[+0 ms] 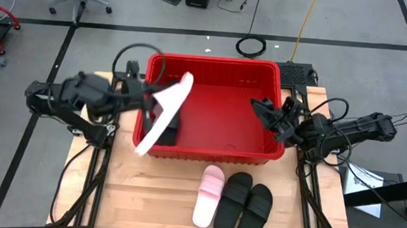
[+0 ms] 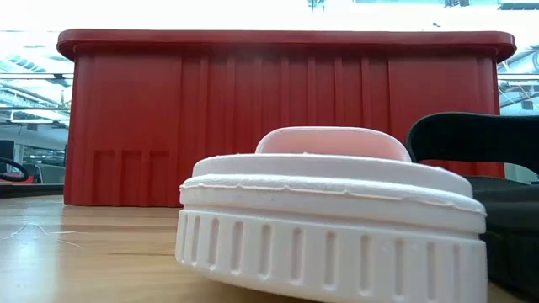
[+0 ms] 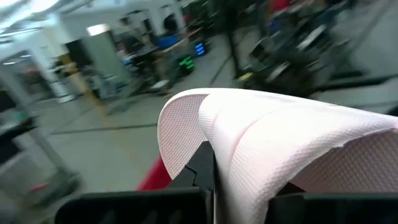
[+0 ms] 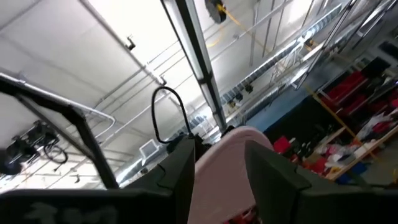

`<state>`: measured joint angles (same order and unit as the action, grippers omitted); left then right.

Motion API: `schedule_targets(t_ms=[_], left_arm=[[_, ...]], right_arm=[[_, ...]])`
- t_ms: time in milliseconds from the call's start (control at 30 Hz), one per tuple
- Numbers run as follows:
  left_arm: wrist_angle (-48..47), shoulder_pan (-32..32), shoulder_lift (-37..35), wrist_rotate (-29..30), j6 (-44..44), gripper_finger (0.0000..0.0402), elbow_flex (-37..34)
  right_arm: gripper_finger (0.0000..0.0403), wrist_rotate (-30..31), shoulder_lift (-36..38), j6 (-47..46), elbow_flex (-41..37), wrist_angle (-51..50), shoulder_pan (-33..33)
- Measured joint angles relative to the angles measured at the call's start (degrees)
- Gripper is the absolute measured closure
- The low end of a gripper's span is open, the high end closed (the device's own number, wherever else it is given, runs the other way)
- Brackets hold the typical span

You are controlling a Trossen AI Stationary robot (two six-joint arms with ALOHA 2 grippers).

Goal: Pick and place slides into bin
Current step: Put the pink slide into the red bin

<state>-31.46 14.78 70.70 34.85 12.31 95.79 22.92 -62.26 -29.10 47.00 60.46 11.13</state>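
Note:
The red bin (image 1: 208, 154) stands mid-table; it fills the back of the low view (image 2: 286, 101). My left gripper (image 1: 150, 101) is shut on a pale pink and white slide (image 1: 164, 115) that is tilted over the bin's left wall. My right gripper (image 1: 264, 112) hovers open and empty over the bin's right part. In the right wrist view the pink slide (image 4: 227, 168) shows farther off between its fingers. A second pink slide (image 1: 208, 195) and two black slides (image 1: 235, 201) (image 1: 255, 211) lie flat on the table near the bin's front. A dark shape (image 1: 170, 132) lies in the bin's left part. My left gripper holds the pink slide near its middle, coming level from the table's left side. One dark finger (image 3: 202, 167) shows under the slide's curved pink strap (image 3: 249, 149); the other finger is hidden by the slide. The slide is lifted clear and tilted, its long axis slanting across the bin's left rim.
The bin's floor (image 1: 218, 115) shows red over its middle and right. Bare wood (image 1: 141, 189) lies to the left of the three slides. In the low view the near pink slide (image 2: 324, 223) and a black slide (image 2: 480, 168) stand in front of the bin.

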Motion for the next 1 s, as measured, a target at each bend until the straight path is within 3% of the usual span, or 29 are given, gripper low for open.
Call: schedule_targets(t_ms=[200, 400, 600, 800, 1000], left_arm=[[-10.0, -10.2, 0.9, -3.0, 5.3, 0.0398, 0.1], [-22.3, -18.2, 6.5, -4.4, 9.1, 0.0384, 0.1], [-21.6, -23.6, 13.5, -3.4, 10.5, 0.0389, 0.1], [-21.2, -27.8, 21.7, -3.3, 9.6, 0.0397, 0.1], [-21.1, -31.3, 30.1, -3.3, 12.0, 0.0371, 0.1]], right_arm=[[0.0273, -0.1, 0.0, 0.0, 0.0, 0.1, -4.6], [0.0273, -0.2, 0.0, -0.2, 0.0, 1.3, -8.1], [0.0273, -0.5, 0.2, -1.9, 0.0, -1.1, -12.4], [0.0273, -3.0, 3.7, -5.7, 0.0, -14.3, -18.4], [0.0273, -6.7, 9.7, -2.7, 0.0, -15.4, -24.1]])
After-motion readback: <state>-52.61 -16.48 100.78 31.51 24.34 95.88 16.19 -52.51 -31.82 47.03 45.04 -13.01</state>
